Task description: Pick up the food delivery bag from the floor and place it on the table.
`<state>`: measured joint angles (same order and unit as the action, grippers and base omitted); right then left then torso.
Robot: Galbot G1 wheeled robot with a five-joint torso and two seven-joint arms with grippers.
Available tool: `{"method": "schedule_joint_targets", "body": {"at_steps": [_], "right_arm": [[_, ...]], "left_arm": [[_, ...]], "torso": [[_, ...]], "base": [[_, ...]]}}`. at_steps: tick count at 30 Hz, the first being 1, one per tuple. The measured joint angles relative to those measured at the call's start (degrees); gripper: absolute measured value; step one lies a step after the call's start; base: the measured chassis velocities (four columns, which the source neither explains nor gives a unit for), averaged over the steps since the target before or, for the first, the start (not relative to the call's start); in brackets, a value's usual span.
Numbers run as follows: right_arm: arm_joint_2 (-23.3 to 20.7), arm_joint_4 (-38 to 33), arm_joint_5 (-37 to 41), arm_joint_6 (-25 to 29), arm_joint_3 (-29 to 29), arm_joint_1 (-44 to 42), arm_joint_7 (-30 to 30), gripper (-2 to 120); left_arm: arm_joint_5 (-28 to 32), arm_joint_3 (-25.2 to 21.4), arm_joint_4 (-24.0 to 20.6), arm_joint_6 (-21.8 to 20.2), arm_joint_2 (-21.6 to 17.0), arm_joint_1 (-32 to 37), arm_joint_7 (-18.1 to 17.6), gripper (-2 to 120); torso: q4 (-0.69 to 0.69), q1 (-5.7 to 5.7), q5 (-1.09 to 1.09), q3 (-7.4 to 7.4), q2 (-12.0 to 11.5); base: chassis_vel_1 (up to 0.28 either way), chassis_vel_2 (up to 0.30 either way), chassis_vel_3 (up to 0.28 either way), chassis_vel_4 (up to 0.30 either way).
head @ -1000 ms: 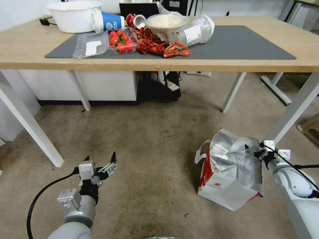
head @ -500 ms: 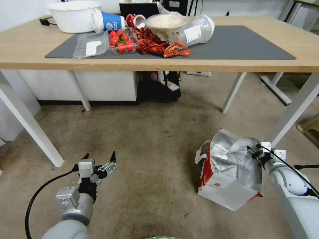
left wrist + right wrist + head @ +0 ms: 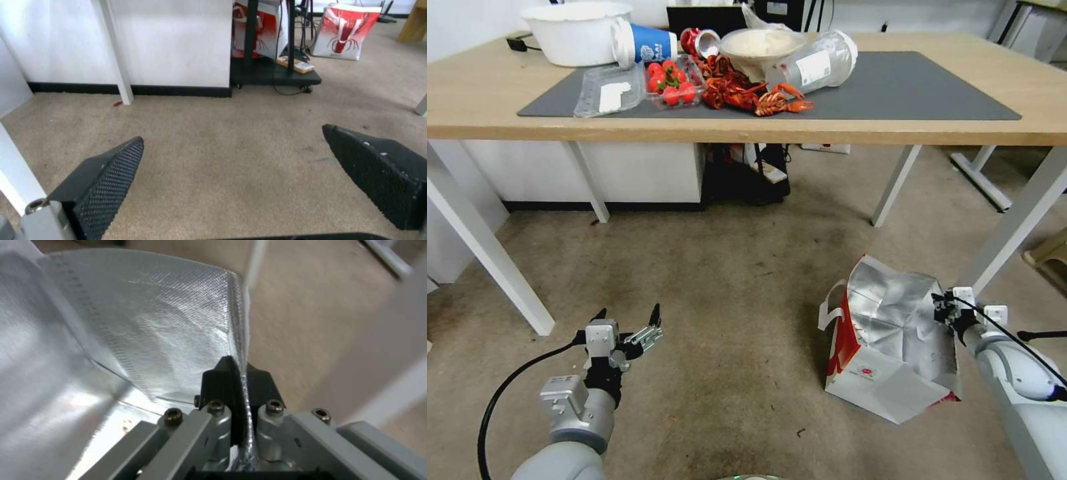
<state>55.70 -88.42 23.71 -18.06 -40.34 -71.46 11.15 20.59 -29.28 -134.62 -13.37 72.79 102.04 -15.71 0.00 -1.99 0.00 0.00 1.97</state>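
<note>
The food delivery bag (image 3: 887,347), white with a red side panel and silver foil lining, stands open on the floor (image 3: 734,313) at the right, below the table's (image 3: 760,130) front edge. My right gripper (image 3: 942,311) is at the bag's right rim, shut on the foil wall; the right wrist view shows the bag's rim (image 3: 238,323) pinched between the black pads (image 3: 225,380). My left gripper (image 3: 630,319) hovers open over bare floor at the lower left, its two black fingers (image 3: 106,180) spread wide apart.
The table carries a dark grey mat (image 3: 907,87), a white tub (image 3: 577,30), a blue cup (image 3: 647,41), cherry tomatoes, crayfish (image 3: 740,90) and containers at its left half. White table legs (image 3: 1017,223) stand just behind the bag. A black cart (image 3: 276,71) sits under the table.
The right gripper has shifted slightly right and down with the bag's rim, and the bag's top has opened out a little. The left arm has stayed put.
</note>
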Motion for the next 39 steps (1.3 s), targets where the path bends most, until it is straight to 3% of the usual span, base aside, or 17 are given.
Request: {"method": "schedule_joint_targets", "body": {"at_steps": [9, 12, 13, 16, 18, 20, 22, 27, 29, 39], "right_arm": [[-3.0, -2.5, 4.8, 6.0, -0.8, -1.6, 12.0, 0], [-4.5, -2.5, 7.6, 10.6, -1.1, -1.8, 21.5, 0], [-4.5, -2.5, 7.6, 10.6, -1.1, -1.8, 21.5, 0], [-6.0, -2.3, 9.4, 13.7, -1.9, -1.6, 34.6, 0], [-6.2, -2.3, 9.8, 14.1, -2.0, -1.5, 36.8, 0], [-7.1, -2.2, 12.3, 15.9, -2.1, -0.9, 46.0, 0], [-7.5, -2.3, 13.2, 16.2, -2.1, -0.7, 48.7, 0], [-9.9, -4.7, 16.9, 12.7, -2.2, -0.8, 56.2, 0], [-12.0, -6.9, 19.4, 8.9, -2.6, -0.8, 61.3, 0], [-15.3, -12.4, 30.0, 1.0, -2.7, -0.8, 68.2, 0]], "left_arm": [[-0.3, 0.1, -0.3, 0.3, 0.4, 0.2, 0.0, 100], [-0.4, 0.1, -0.4, 0.6, 0.5, 0.3, 0.0, 100], [-0.4, 0.1, -0.4, 0.6, 0.5, 0.3, 0.0, 100], [-0.4, 0.0, -0.5, 0.7, 0.7, 0.5, 0.0, 100], [-0.4, 0.0, -0.5, 0.7, 0.8, 0.5, 0.0, 100], [-0.4, 0.0, -0.5, 0.8, 0.9, 0.5, 0.0, 100], [-0.4, 0.0, -0.5, 0.8, 0.9, 0.5, 0.0, 100], [-0.3, 0.0, -0.5, 0.8, 1.0, 0.4, 0.0, 100], [-0.2, 0.0, -0.4, 0.7, 1.0, 0.3, 0.1, 100], [0.3, 0.1, -0.2, 0.6, 1.0, 0.1, 0.1, 100]], "torso": [[0.0, 0.0, 0.0, 0.0, 0.0], [0.0, 0.0, 0.0, 0.0, 0.0], [0.0, 0.0, 0.0, 0.0, 0.0], [0.0, 0.0, 0.0, 0.0, 0.0], [0.0, 0.0, 0.0, 0.0, 0.0], [0.0, 0.0, 0.0, 0.0, 0.0], [0.0, 0.0, 0.0, 0.0, 0.0], [0.0, 0.0, -0.01, 0.0, 0.0], [0.0, 0.0, -0.01, 0.0, 0.0], [0.0, 0.0, -0.01, 0.0, 0.0]], "base": [[0.0, 0.0, 0.0, 0.0], [0.0, 0.0, 0.0, 0.0], [0.0, 0.0, 0.0, 0.0], [0.0, 0.0, 0.0, 0.0], [0.0, 0.0, 0.0, 0.0], [0.0, 0.0, 0.0, 0.0], [0.0, 0.0, 0.0, 0.0], [0.0, 0.0, 0.0, 0.0], [0.0, 0.0, 0.0, 0.0], [0.0, 0.0, 0.0, 0.0]]}}
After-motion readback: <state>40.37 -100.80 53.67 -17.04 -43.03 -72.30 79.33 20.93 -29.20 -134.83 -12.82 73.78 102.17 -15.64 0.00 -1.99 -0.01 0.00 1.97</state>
